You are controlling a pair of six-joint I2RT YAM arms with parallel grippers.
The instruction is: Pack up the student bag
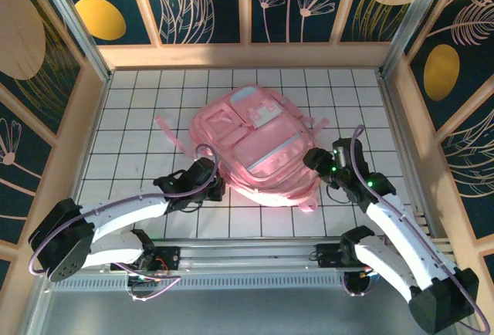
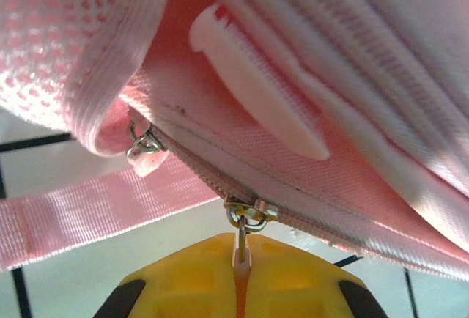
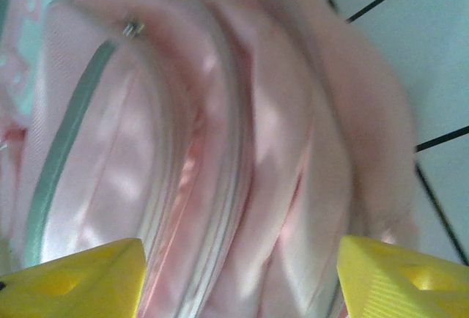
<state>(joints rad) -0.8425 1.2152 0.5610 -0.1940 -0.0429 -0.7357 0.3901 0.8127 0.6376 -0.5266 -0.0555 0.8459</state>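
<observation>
The student bag (image 1: 258, 146) is lying flat in the middle of the gridded bench (image 1: 139, 111), front pockets up. I am working at its near edge from both sides.

My left fingers (image 1: 214, 188) are pinching the thin zip pull (image 2: 242, 248) that is hanging from a metal slider (image 2: 249, 212) on the bag's main zip. The left wrist view is showing the tab caught right between the yellow pads. A second slider (image 2: 143, 146) is sitting a little further along the same zip, beside a loose pink strap (image 2: 88, 215) that is trailing on the bench.

My right fingers (image 1: 315, 157) are spread wide and grasping nothing, facing the bag's right side. I cannot tell whether they are touching the fabric.

I am judging this to be the opening of the main pocket. To do it well, I am planning to draw the pull along the line of the zip, not away from it, so the tab is not slipping out. I am also thinking of bracing the bag with the right fingers, since the soft fabric is likely to bunch and drag along.
</observation>
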